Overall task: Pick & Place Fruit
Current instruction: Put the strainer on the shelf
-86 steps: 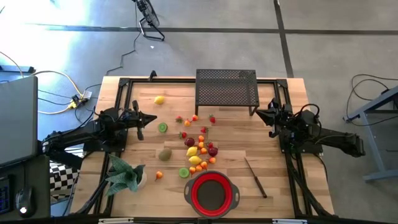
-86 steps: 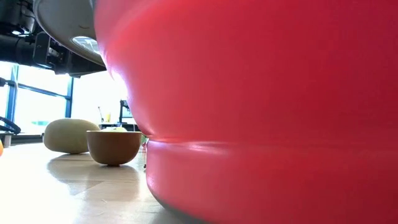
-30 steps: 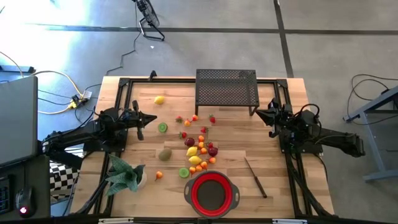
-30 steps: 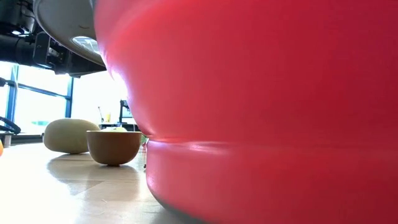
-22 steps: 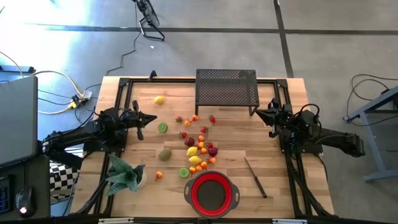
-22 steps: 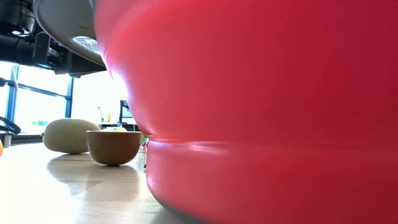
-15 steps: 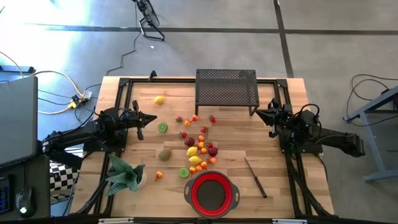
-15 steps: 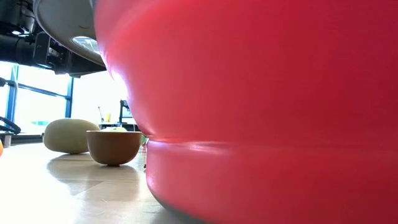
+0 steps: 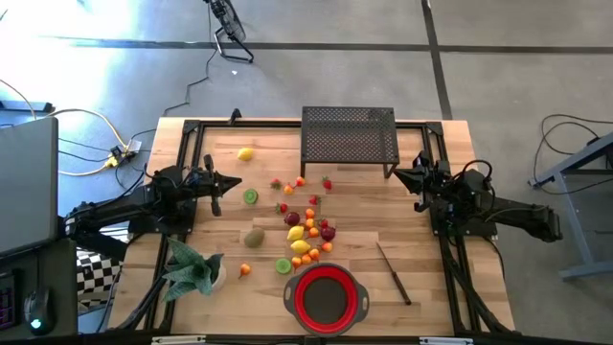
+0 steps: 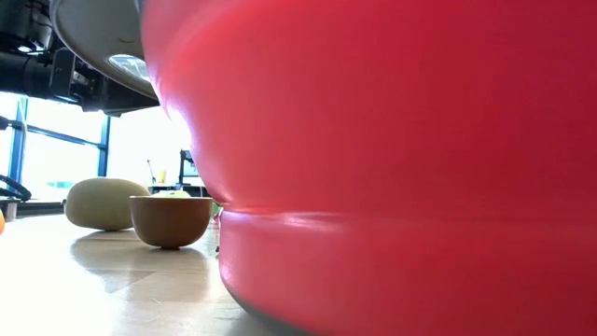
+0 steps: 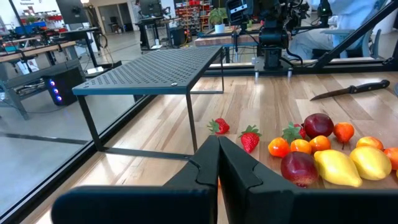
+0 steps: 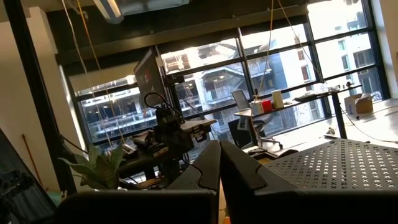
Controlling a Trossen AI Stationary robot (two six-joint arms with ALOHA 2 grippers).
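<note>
Small toy fruits [image 9: 306,230] lie scattered on the middle of the wooden table: yellow lemons [image 9: 246,153], halved kiwis [image 9: 251,196], a brown kiwi [image 9: 254,238], strawberries [image 11: 249,137], tiny oranges and dark-red plums [image 11: 300,168]. My left gripper [image 9: 237,184] waits shut at the table's left side, level, left of the fruit. My right gripper [image 9: 397,174] waits shut at the right side, tipped slightly up. Neither touches anything.
A red bowl with a grey rim [image 9: 326,297] stands at the near edge and fills the low view [image 10: 392,168]. A black perforated rack [image 9: 350,137] stands at the far edge. A knife [image 9: 394,273] lies near right, a green leafy plant [image 9: 194,268] near left.
</note>
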